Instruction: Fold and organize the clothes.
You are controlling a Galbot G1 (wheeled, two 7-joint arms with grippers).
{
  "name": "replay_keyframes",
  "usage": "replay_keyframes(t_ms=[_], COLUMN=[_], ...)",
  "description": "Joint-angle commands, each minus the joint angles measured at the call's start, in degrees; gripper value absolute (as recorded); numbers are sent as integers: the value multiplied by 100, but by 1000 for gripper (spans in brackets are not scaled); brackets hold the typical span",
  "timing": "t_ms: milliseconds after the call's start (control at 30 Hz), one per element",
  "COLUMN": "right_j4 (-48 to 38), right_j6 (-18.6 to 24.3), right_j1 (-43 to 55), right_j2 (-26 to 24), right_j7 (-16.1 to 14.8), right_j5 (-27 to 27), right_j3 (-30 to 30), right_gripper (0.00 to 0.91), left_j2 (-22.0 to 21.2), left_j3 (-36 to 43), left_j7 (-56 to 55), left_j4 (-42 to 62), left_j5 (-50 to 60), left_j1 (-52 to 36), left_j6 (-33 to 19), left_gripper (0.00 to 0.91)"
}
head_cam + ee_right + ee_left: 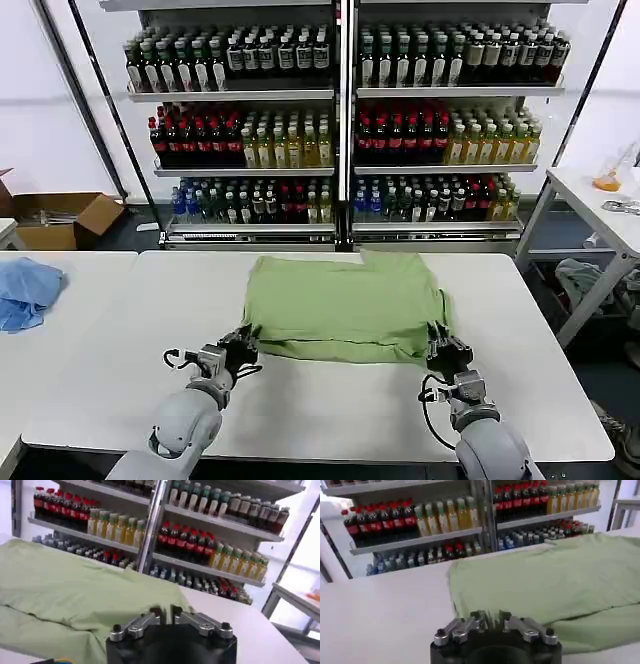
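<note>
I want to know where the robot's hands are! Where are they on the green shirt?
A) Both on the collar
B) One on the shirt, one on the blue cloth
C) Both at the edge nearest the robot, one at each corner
C: the left end effector and the right end effector sit at the two near corners of the green shirt.

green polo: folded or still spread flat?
Partly folded: the light green fabric polo shirt lies as a doubled rectangle, a layer edge visible, sleeves tucked away.

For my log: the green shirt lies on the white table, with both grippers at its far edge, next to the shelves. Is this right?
Not quite. In the head view, the left gripper and right gripper are at the near edge of the green shirt, the side toward the robot. The rest holds.
</note>
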Motion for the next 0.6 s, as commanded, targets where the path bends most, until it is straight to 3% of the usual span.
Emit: replay_keyframes(t_ms=[33,200,333,467,500,533,567,600], right_j4=[515,559,249,-21,-60,-110,-185,-218], right_j6=[70,-33,-127,-419,-477,-528,-583,-612], right_j1=[-716,-1088,-929,-612,-565,-498,-434,-409], right_j2=[112,250,294,329,337,337,330,331], right_j7=[51,145,211,270,274,277,294,311], right_j5=[-5,219,229,569,673,772,893,952], right_j3=[571,838,758,612,555,508,442,418], right_gripper=[907,907,907,907,907,867,715,343], left_j2=[-8,-60,-95,-98,-97,-99,-93,-88], left_j3=[-266,-314,-288,-213,-206,-193,-174,-166], left_j7=[-31,-70,-104,-184,-189,-197,-205,-207], left_j4=[-375,-222,-100,189,208,280,346,374], left_j5=[-27,-125,-181,-296,-315,-337,-364,-380], left_j1=[509,600,493,265,236,196,157,132], left_j6=[-33,-51,-18,-16,-13,-2,-13,-19], left_gripper=[907,907,907,907,836,554,403,161])
